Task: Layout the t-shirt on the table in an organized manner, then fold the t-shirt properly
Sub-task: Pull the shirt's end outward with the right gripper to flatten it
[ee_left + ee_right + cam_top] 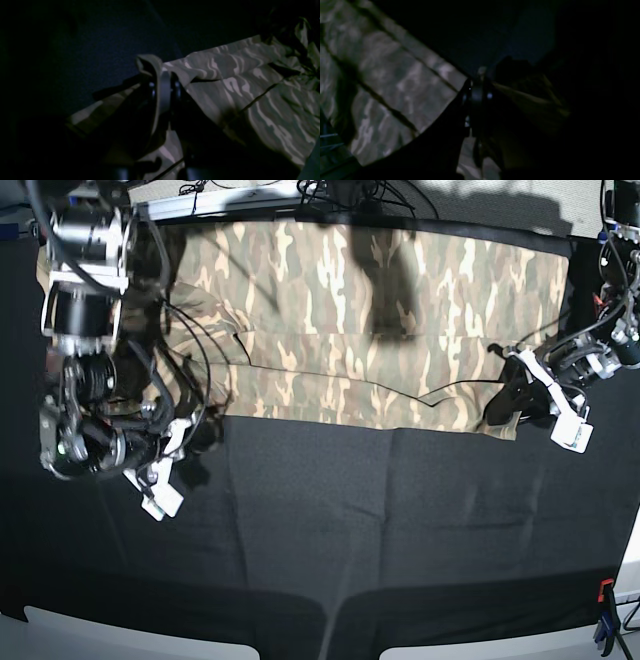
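You have one short-sleeved camouflage fabric t-shirt, streaked tan, brown and olive, spread wide across the far half of the one black-cloth-covered counter. Two arms work it. On the base view's left, your right gripper is clamped tight on the shirt's near corner, fabric pinched between its dark fingers. On that view's right, your left gripper is likewise closed hard on a fold of the shirt's edge, cloth bunched up above the fingertips. The shirt's near edge runs roughly straight between the two grippers. The whole near half of the counter lies as bare black cloth. One red-and-blue clamp sits at the near right edge.
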`<state>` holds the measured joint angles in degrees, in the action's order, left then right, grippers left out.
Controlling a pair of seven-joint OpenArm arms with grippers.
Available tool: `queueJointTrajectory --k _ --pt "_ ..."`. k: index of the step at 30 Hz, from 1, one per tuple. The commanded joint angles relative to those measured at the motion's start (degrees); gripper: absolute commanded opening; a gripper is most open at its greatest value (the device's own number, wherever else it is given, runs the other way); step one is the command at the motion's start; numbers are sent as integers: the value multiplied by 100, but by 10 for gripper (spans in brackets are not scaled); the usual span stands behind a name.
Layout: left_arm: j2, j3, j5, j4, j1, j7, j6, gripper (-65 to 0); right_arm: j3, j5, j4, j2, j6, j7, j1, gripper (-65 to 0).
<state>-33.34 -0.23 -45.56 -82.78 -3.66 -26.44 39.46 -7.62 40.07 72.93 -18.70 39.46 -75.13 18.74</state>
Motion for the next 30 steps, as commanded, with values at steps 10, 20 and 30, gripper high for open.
queueJointTrajectory --k 10,20,30 --pt "-101 -55 -101 -98 81 142 54 -650 -31 216 2691 -70 54 57 -1596 -650" --pt "-98 -55 -101 -98 81 140 54 -650 -476 195 4782 -68 54 57 -3991 -650" --pt "-98 -55 -103 -98 81 140 54 -650 -2529 219 5477 -68 54 59 -5184 -650"
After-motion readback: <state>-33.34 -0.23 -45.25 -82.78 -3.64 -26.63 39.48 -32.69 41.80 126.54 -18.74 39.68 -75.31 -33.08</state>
